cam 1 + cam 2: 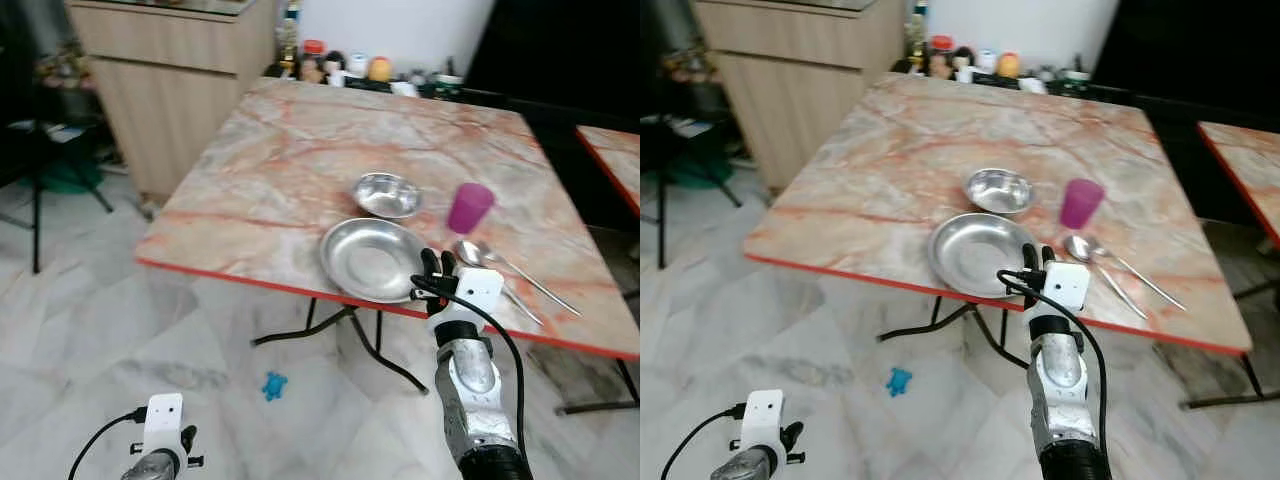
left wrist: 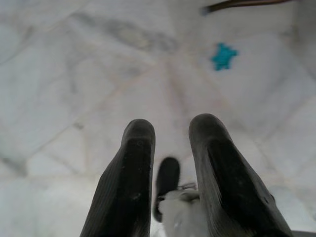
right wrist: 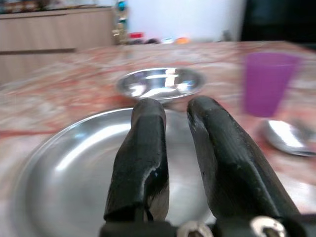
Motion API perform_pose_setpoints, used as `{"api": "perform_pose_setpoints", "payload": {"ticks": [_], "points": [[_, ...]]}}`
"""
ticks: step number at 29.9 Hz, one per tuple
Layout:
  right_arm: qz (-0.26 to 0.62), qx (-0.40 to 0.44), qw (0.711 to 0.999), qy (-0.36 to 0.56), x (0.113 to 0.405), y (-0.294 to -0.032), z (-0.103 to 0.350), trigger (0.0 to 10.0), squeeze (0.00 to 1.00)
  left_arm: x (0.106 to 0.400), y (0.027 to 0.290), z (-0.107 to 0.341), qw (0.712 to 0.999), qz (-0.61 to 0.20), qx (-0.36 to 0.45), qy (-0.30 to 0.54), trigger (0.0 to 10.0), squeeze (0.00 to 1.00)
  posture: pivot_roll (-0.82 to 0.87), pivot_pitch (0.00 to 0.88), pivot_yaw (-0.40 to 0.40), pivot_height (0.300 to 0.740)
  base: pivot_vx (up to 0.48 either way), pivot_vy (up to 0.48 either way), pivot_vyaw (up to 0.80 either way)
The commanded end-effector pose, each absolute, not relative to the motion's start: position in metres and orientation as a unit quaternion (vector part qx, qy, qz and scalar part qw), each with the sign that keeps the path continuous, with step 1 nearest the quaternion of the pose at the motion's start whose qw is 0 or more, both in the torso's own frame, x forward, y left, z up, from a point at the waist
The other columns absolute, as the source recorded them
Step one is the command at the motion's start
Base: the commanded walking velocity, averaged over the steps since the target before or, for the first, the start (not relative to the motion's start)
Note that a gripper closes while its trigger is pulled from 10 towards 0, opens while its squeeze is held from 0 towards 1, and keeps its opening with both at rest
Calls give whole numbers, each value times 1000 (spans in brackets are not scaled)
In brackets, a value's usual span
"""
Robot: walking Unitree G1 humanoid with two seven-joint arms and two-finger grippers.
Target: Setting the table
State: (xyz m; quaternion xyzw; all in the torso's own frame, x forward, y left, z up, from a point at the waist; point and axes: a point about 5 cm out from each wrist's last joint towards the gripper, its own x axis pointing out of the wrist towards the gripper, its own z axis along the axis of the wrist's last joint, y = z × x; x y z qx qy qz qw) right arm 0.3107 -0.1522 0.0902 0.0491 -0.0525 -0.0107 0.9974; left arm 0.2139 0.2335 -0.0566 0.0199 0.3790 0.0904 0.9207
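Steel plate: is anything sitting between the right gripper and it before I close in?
Nothing visible does. The right gripper sits at the near rim of the steel plate, fingers slightly apart and empty. The small steel bowl lies beyond the plate, the purple cup and spoons off to its right.

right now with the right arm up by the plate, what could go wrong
1. The steel plate sits close to the table near edge; a nudge from the right gripper, raised just in front of it, might push it off or into the small bowl.
2. The purple cup stands upright beside the spoons; a sideways sweep of that arm could tip it.
3. A blue toy lies on the floor under the table, a possible trip hazard.
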Motion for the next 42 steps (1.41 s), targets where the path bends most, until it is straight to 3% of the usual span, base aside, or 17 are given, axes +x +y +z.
{"api": "perform_pose_setpoints", "payload": {"ticks": [1, 14, 34, 42], "points": [[-17, 66, 997, -44, 308, -155, 87, 10000, 0, 210, 236, -58, 918, 102, 15, 382, 10000, 0, 185, 0, -109, 740, 0, 0, 0], [-16, 69, 997, -35, 307, -158, 83, 10000, 0, 210, 234, -59, 918, 97, 15, 384, 10000, 0, 186, 0, -105, 740, 0, 0, 0], [-14, 75, 996, -36, 307, -159, 84, 10000, 0, 209, 232, -60, 918, 96, 11, 385, 10000, 0, 184, 0, -109, 740, 275, 0, 0], [-24, 83, 996, -31, 303, -161, 81, 10000, 0, 209, 232, -60, 918, 95, 13, 386, 10000, 0, 184, 0, -108, 740, 0, 0, 0]]}}
